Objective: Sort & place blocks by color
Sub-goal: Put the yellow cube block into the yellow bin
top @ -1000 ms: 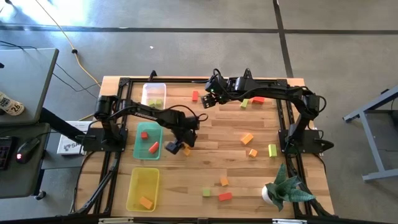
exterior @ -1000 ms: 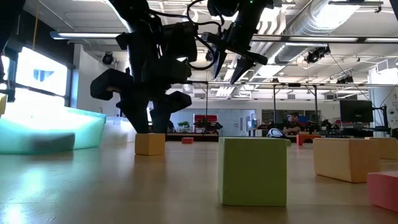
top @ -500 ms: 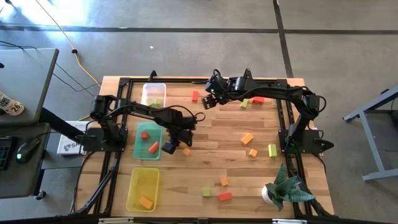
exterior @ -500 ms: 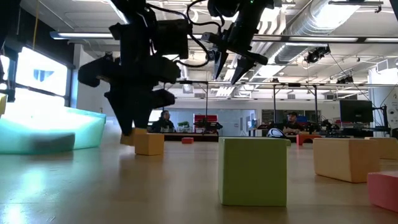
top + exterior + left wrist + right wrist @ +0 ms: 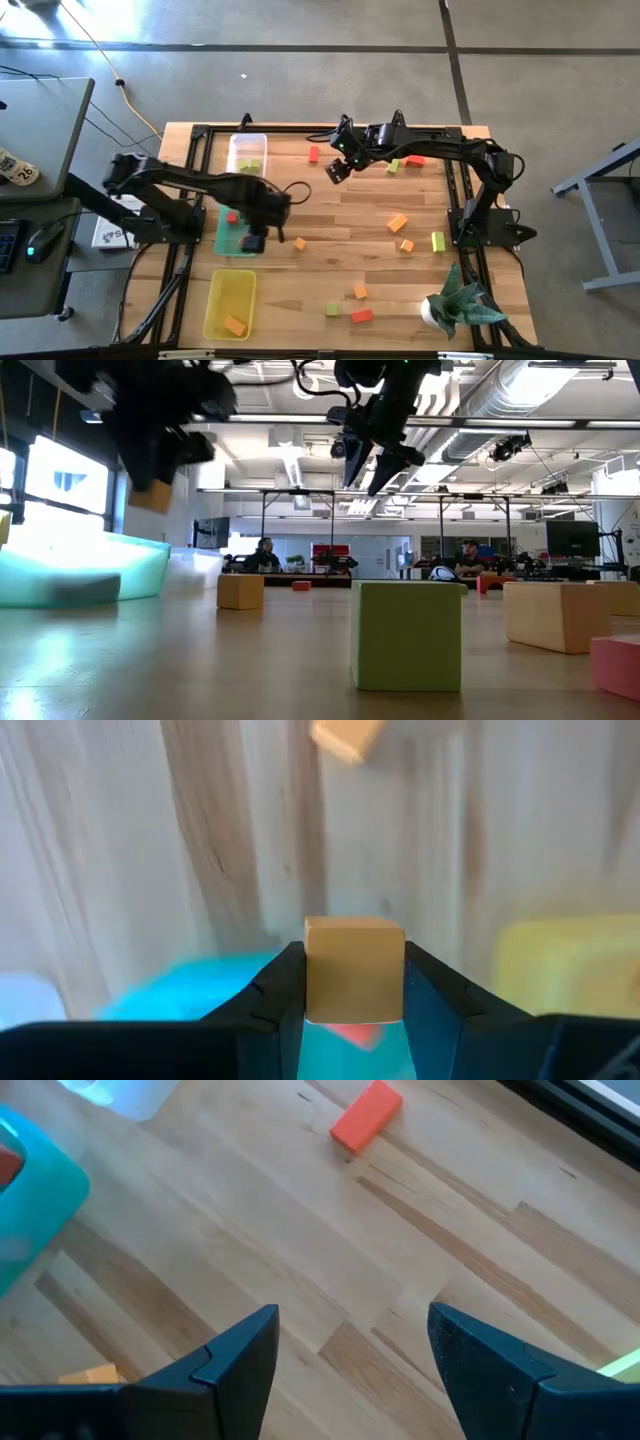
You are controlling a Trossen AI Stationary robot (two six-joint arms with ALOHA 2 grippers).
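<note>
- High view: left gripper (image 5: 252,240) has swung from the bare wooden table (image 5: 340,260) to above the green plastic tray (image 5: 226,237).
- Left wrist view: small orange cube (image 5: 354,968) clamped between its fingers, lifted, ready for the yellow tray (image 5: 565,965).
- Right wrist view: right gripper (image 5: 352,1342) waits, fingers spread.

the left claw (image 5: 352,982) grips an orange block (image 5: 354,968) above the green tray (image 5: 190,988).

Setting: you are working in a robotics lab or open-plan workshop hall; polished concrete floor (image 5: 300,90) with taped lines; exposed ceiling ducts (image 5: 520,400) and strip lighting overhead; a wooden bench table (image 5: 340,270) on a black metal frame; a side desk with a computer mouse (image 5: 38,240); a yellow cable (image 5: 125,95) trailing across the floor; people seated at monitors (image 5: 572,540) far behind your table.
</note>
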